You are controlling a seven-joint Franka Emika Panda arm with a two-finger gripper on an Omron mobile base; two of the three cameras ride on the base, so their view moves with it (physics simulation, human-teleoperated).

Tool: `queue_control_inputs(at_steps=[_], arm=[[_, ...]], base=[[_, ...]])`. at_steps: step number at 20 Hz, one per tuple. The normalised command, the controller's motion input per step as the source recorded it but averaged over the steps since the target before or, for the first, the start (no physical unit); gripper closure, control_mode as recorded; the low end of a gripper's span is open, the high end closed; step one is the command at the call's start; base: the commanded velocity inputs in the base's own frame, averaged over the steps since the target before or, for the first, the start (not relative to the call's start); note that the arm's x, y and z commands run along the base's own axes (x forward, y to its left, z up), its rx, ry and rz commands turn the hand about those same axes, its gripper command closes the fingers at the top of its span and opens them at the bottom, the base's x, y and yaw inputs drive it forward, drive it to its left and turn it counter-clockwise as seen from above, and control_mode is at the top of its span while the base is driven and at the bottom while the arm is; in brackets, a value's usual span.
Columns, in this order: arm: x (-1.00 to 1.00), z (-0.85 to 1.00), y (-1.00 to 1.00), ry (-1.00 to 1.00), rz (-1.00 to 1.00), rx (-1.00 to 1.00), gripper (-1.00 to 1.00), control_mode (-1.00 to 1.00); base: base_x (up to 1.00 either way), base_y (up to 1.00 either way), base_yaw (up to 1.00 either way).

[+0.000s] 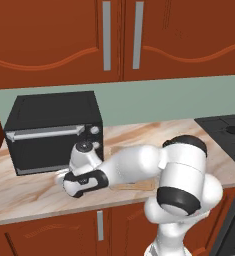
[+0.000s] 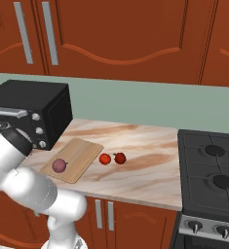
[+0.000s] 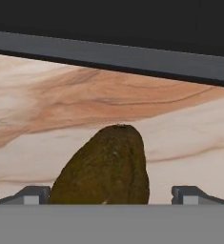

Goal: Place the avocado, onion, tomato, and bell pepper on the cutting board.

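From the left base view, the arm is reaching down to the counter [image 1: 29, 192] in front of the oven [image 1: 54, 132], its wrist hiding most of the board [image 1: 139, 186].

From the right base view, the onion [image 2: 59, 165] is lying on the board [image 2: 79, 154] toward its 7 o'clock corner. The tomato [image 2: 104, 159] and the pepper [image 2: 119, 158] are sitting on bare counter just off the board's 3 o'clock edge, pepper farther out, nearly touching.

In the hand view, the avocado [image 3: 104, 167] is standing between the fingertips [image 3: 32, 194] at 6 o'clock; the gripper [image 3: 111, 195] is spreading wide around it, with a gap on the right side.
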Motion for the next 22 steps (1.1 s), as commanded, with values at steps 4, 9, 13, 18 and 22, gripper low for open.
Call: queue_control_inputs(at_steps=[4, 9, 13, 18, 22], arm=[[0.16, -0.29, 0.18, 0.0, 0.0, -0.03, 1.0, -1.0], [0.0, -0.16, 0.04, 0.01, 0.0, -0.01, 1.0, -1.0], [-0.27, 0.02, -0.05, 0.0, 0.0, 0.0, 1.0, -1.0], [-0.56, 0.22, -0.25, 0.0, -0.03, 0.0, 1.0, -1.0], [-0.63, 0.27, -0.38, 0.0, -0.02, 0.0, 1.0, -1.0]], base=[[0.0, 0.0, 0.0], [0.0, 0.0, 0.0], [0.0, 0.0, 0.0], [0.0, 0.0, 0.0], [0.0, 0.0, 0.0]])
